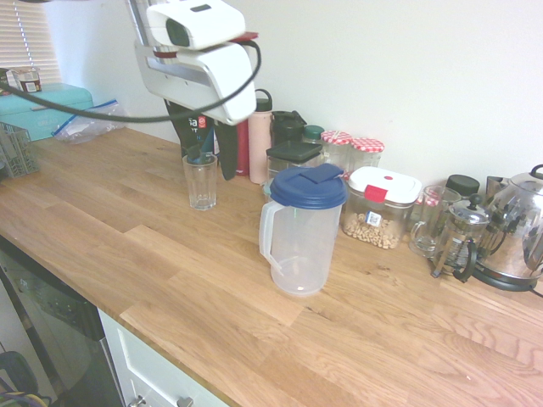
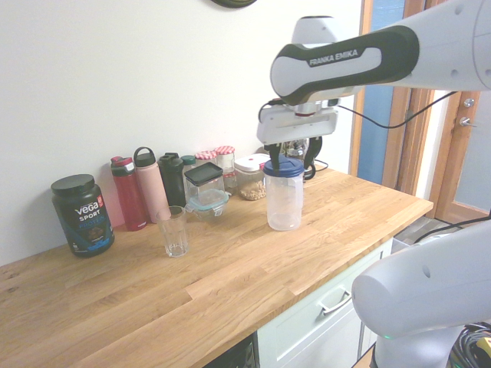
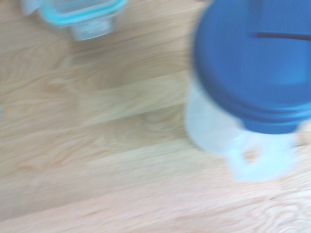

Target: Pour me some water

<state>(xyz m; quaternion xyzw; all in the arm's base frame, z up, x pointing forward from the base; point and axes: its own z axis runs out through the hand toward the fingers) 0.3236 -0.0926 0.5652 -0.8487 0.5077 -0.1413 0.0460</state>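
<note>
Off to one side of your open, empty gripper [image 2: 298, 158] stands the upright pitcher [image 1: 300, 233] with its blue lid [image 1: 308, 186] on the table [image 1: 127, 246]. Its water [image 1: 299, 282] sits shallow inside. The glass [image 1: 200, 181] stands apart, beyond the handle [image 1: 268, 235] side.

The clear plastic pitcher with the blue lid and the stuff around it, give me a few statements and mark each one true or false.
1. The clear plastic pitcher with the blue lid stands upright on the wooden counter. True.
2. The claw is clamped on the pitcher's handle. False: it hangs open off to one side of the pitcher, holding nothing.
3. The ribbed drinking glass lies on its side. False: it stands upright, apart from the pitcher.
4. The pitcher's lid is on. True.
5. The pitcher is full to the brim. False: it looks nearly empty.
</note>
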